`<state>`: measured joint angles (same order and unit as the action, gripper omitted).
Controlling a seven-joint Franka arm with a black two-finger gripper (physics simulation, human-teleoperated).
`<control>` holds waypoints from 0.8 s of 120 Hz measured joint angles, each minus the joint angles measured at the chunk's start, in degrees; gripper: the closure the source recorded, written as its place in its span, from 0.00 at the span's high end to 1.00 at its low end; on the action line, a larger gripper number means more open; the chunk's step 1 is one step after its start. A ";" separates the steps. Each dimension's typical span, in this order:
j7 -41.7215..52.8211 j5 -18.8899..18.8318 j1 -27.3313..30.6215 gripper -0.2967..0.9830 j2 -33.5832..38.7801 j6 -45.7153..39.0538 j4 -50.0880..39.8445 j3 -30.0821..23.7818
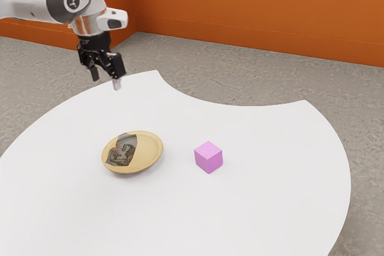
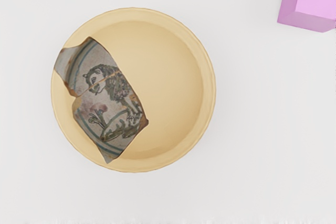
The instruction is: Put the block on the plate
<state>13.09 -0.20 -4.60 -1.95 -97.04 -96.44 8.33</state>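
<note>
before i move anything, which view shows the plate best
The wrist view: it shows the plate from above, its whole rim and the animal drawing clear. The exterior view shows it at a slant, smaller, on the table beside the block.

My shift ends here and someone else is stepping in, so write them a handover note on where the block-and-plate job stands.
Gripper: open and empty, raised, toward the exterior view's left.
Block: the pink-purple cube, sitting on the white table, apart from the plate, on its side toward the exterior view's right.
Plate: yellowish, with a dark patterned patch on one side; no block on it.
Done: no part of the placing; the block is neither held nor on the plate.
Left: grasp the block, lift it, carry it over the plate, set it down, let go.
</note>
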 joint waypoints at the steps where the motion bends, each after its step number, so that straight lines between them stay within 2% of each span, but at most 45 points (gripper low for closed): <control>1: 0.08 0.01 0.01 0.77 0.00 0.04 0.00 0.00; 32: 1.97 0.08 -1.18 0.77 -4.08 -1.55 0.00 -0.12; 58: 2.98 0.36 -4.25 0.77 -12.05 -6.71 1.16 -4.86; 73: 3.38 0.92 -9.00 0.77 -15.34 -10.91 0.89 -4.81; 84: 3.00 1.89 -14.88 0.77 -17.24 -13.45 1.02 -0.89; 96: 1.98 3.27 -17.29 0.77 -21.80 -15.62 4.15 0.43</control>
<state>15.06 3.07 -21.89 -23.76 -112.66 -92.29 8.77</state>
